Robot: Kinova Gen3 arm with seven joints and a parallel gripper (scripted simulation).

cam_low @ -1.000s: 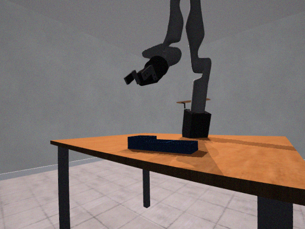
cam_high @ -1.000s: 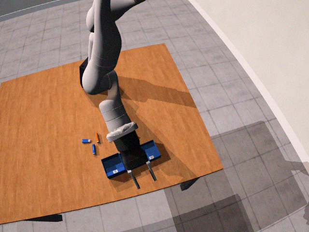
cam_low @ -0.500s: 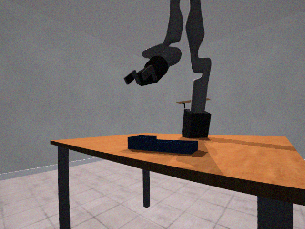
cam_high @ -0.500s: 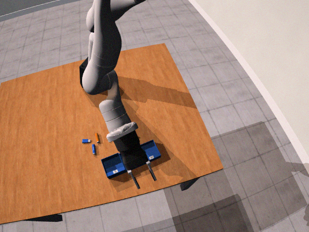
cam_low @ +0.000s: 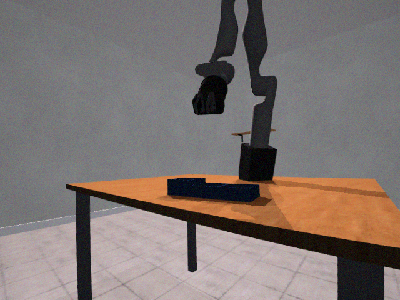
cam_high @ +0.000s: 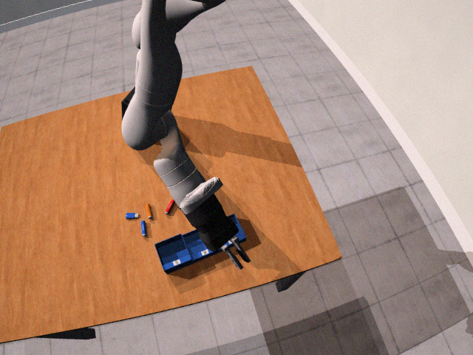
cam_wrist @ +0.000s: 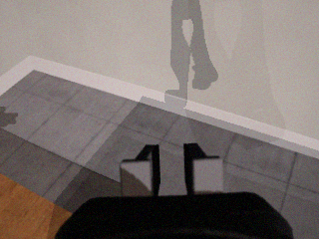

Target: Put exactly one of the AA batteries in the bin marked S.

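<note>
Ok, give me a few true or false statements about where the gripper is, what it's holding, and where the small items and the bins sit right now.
1. The gripper hangs high above the table, not touching it. True.
2. A battery is pinched between the fingers. False: the wrist view shows only floor in the narrow gap, so it holds nothing.
3. Four small items lie on the table beside the blue bins: a red one, an orange one and two blue ones. True.
4. One item already lies in a bin. False: the visible compartments show only their labels.
5. The bins stand on the floor. False: they stand on the table near its edge.
</note>
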